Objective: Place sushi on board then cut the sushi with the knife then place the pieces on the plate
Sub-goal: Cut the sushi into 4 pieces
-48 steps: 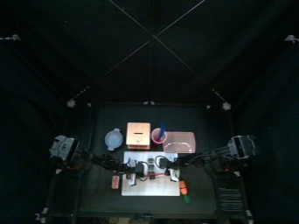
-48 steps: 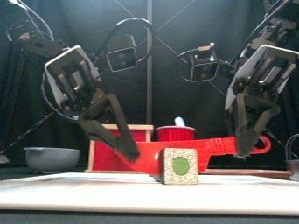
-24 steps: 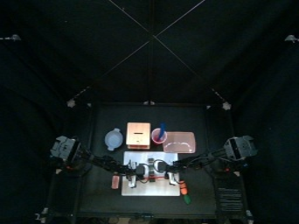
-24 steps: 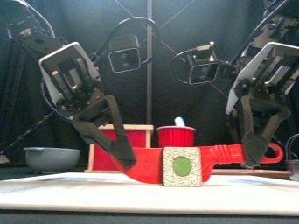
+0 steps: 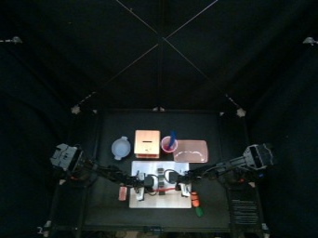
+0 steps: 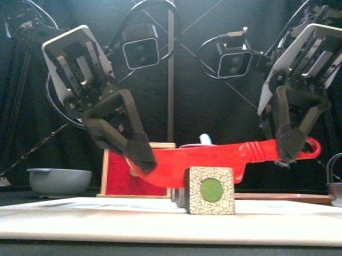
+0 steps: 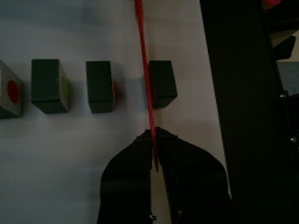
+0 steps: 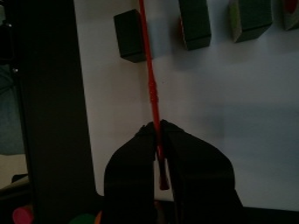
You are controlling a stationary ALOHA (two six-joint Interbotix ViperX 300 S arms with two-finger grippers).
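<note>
Both grippers hold one red toy knife (image 6: 214, 158) level above the white cutting board (image 6: 80, 222). My left gripper (image 6: 144, 172) is shut on the blade tip and my right gripper (image 6: 285, 158) on the handle end. Beside the blade stands the sushi, its near end piece (image 6: 210, 192) showing a green centre. In the left wrist view the knife (image 7: 143, 79) runs between two dark blocks (image 7: 100, 85) (image 7: 162, 83), with my left gripper (image 7: 151, 136) closed on it. The right wrist view has my right gripper (image 8: 153, 129) clamped on the knife (image 8: 147, 61) beside separated blocks (image 8: 132, 45).
Behind the board stand the blue-grey bowl (image 5: 121, 147), the wooden box (image 5: 149, 141), the red cup (image 5: 170, 144) and the pink tray (image 5: 195, 153). In the front view the bowl (image 6: 60, 180) sits at the far left.
Both grippers have risen with the knife. The blade has gone from low beside the sushi to level with its top.
</note>
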